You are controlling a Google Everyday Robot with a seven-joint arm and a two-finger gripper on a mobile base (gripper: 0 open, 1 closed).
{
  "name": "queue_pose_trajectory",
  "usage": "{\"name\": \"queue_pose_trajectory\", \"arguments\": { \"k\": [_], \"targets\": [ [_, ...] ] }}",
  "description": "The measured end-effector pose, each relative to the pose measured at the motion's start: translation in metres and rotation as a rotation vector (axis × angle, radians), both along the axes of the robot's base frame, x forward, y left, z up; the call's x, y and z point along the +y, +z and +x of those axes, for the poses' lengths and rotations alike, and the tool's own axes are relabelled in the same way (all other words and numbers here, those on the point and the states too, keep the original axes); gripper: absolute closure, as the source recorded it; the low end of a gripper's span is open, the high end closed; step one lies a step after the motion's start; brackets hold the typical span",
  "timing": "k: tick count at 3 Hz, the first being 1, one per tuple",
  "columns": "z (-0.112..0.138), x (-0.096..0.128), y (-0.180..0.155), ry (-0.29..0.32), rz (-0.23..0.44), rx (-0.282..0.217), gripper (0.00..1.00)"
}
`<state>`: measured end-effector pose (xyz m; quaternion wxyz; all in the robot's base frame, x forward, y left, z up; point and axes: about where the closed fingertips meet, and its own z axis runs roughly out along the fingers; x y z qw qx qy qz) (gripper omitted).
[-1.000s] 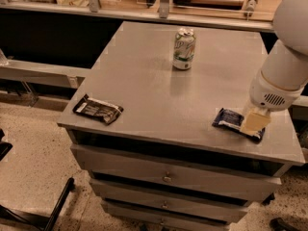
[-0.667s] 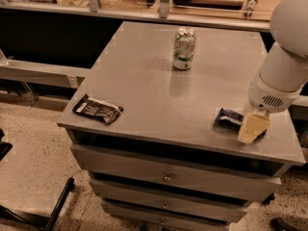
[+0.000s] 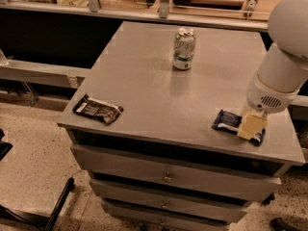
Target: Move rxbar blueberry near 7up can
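The rxbar blueberry [image 3: 227, 121], a flat dark blue wrapper, lies near the front right corner of the grey cabinet top [image 3: 144, 81]. My gripper [image 3: 251, 126], with pale yellow fingers, hangs from the white arm over the bar just right of its middle and hides that part. The 7up can [image 3: 184, 49], green and white with a silver top, stands upright at the back middle of the top, far from the bar.
A black-brown wrapped bar [image 3: 97, 109] lies at the front left corner. The cabinet has drawers [image 3: 166, 177] below. A counter with rails [image 3: 144, 13] runs behind. The white arm [image 3: 284, 66] fills the right side.
The gripper has closed partway over the bar; the bar, can and other bar stay in place.
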<state>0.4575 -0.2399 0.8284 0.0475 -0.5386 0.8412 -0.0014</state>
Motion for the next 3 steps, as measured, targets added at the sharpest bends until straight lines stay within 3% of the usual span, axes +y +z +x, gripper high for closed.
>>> {"name": "queue_pose_trajectory", "arguments": {
  "k": [1, 2, 3],
  "targets": [
    [0.000, 0.000, 0.001, -0.002, 0.006, -0.004, 0.53],
    [0.001, -0.003, 0.013, -0.012, 0.064, 0.003, 0.76],
    [0.009, -0.008, 0.038, -0.046, 0.180, -0.011, 0.98]
  ]
}}
